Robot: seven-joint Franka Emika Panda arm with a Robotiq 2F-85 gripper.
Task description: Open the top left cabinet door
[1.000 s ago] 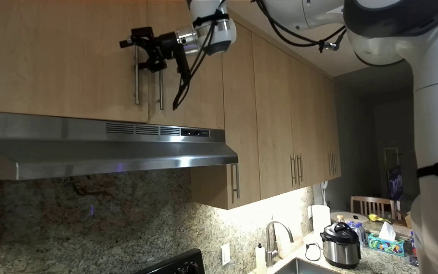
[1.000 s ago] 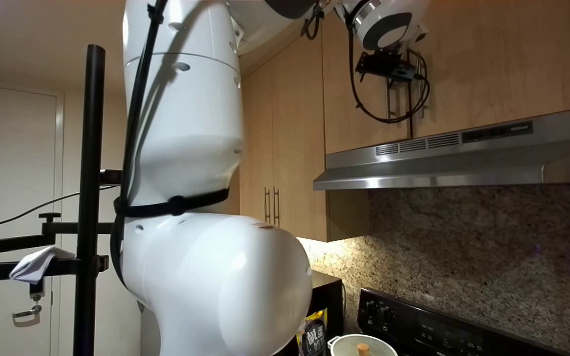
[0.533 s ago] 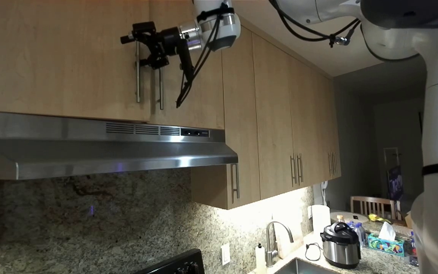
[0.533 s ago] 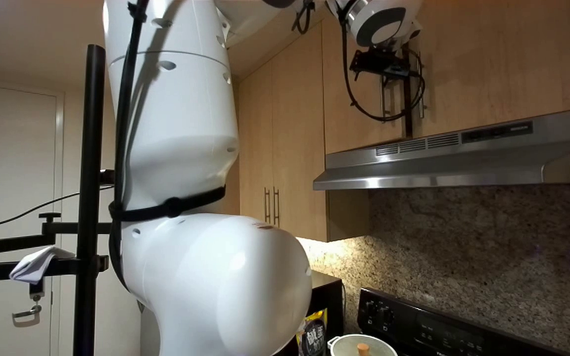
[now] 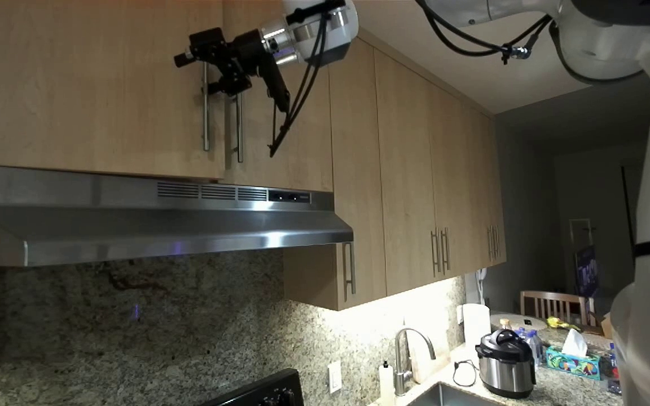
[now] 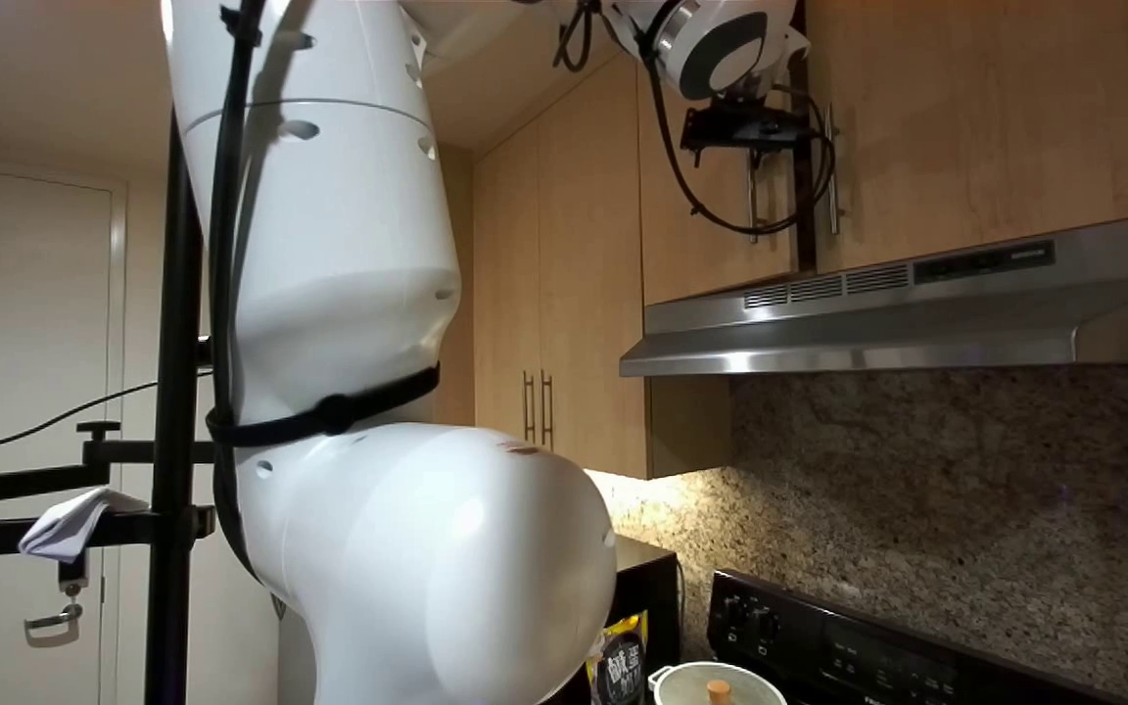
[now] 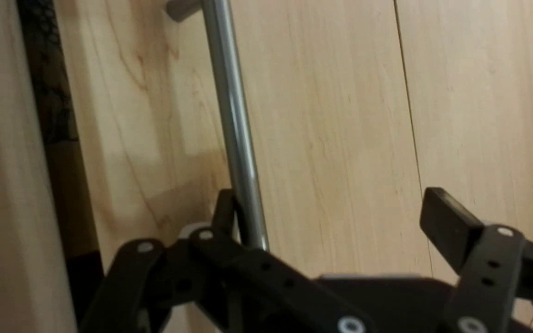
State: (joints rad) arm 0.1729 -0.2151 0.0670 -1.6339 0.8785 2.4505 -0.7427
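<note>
Swinging wider the top left cabinet door point(image 5: 88, 90), ajar above the range hood point(image 5: 93, 220), I'd draw its bar handle point(image 7: 236, 129) in a slow outward arc and let my gripper point(image 7: 329, 199), fingers point(image 7: 447, 226) spread with the bar between them, turn along. To the right, a dark gap point(image 6: 805, 250) parts it from the matching right-hand door point(image 6: 995, 127); whether a fingertip hooks behind the bar I can't tell, and both doors' tops are out of frame.

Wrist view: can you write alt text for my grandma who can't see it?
A robot's black gripper stands open, with one finger close beside the silver bar handle of a light wood cabinet door. A dark gap runs along the door's edge at picture left.
</note>
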